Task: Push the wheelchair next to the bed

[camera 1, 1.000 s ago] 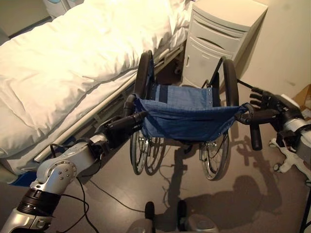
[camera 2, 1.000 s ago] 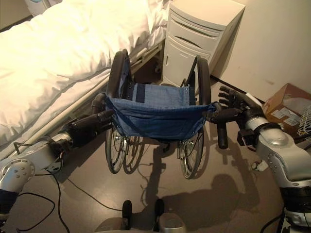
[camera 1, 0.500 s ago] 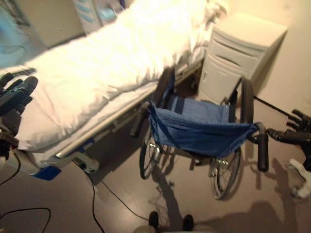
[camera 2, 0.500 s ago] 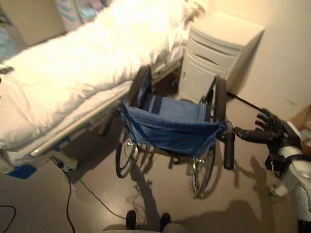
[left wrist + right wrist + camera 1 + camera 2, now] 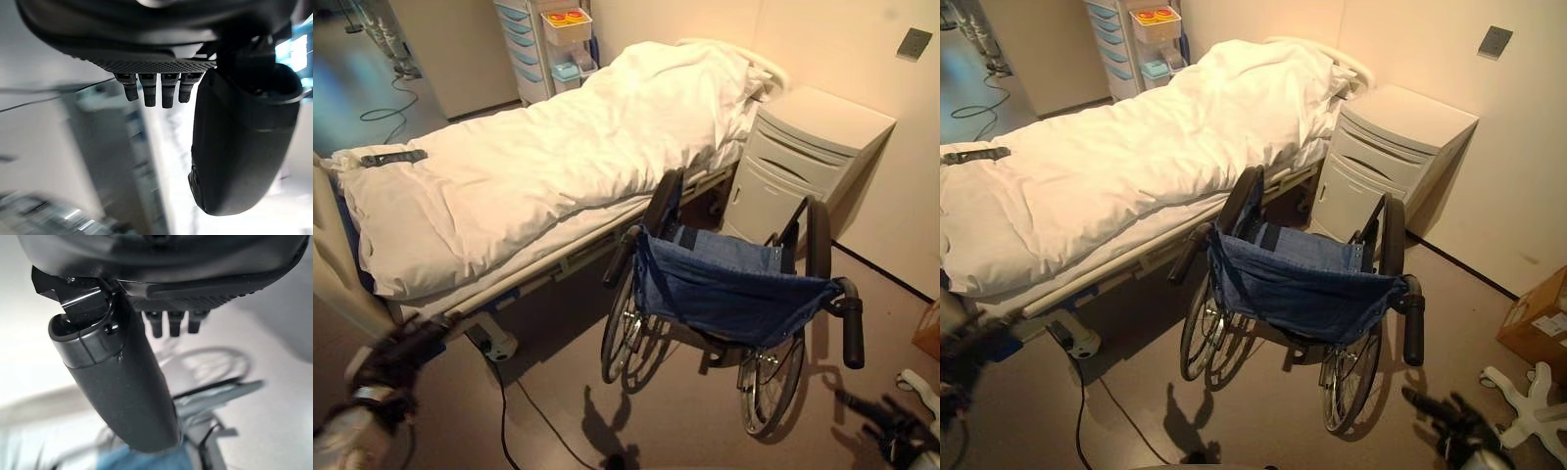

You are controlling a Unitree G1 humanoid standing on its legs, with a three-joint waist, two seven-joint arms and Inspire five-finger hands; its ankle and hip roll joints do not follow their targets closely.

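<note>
The wheelchair [image 5: 724, 304] stands centre frame, beside the bed [image 5: 538, 166]. Our left hand [image 5: 396, 357] and right hand [image 5: 1449, 416], low in the corners, hang relaxed, holding nothing. We judge placement done; avoid re-contact.

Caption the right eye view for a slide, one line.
Blue-seated wheelchair parked beside the white-quilted bed, near a bedside cabinet; right hand hangs low, off the handles.
</note>
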